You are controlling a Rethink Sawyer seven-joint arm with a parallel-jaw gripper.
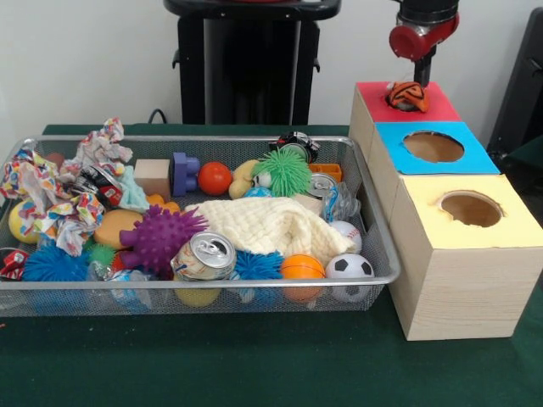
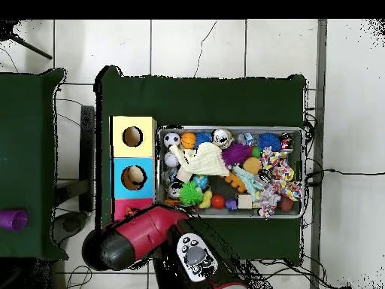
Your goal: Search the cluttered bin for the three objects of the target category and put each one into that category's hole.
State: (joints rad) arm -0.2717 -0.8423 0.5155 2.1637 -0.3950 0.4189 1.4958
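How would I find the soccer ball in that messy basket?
In the front view, start at the wire basket on the green table and go to its near corner beside the yellow-topped box. The soccer ball sits there next to an orange ball; it alone is white with black patches.

A: State the container count.
B: One wire-mesh metal bin (image 1: 373, 229) and one row of three wooden boxes: one red-topped box (image 1: 373, 95), one blue-topped box (image 1: 475, 154), one yellow-topped box (image 1: 517, 222). Each visible top has one round hole.

A: Balls in the bin?
B: One black-and-white miniature soccer ball (image 1: 349, 267), one white baseball (image 1: 344, 231), one orange miniature basketball (image 1: 302, 266), one plain red-orange ball (image 1: 215, 178).

A: Spiky rubber toys?
B: One purple (image 1: 159, 237), one green (image 1: 284, 172), two blue (image 1: 51, 263) (image 1: 257, 264).

A: Remaining items?
B: Two silver drink cans (image 1: 204, 256), one cream knitted cloth (image 1: 267, 225), one tan wooden cube (image 1: 153, 177), one blue plastic block (image 1: 182, 173).
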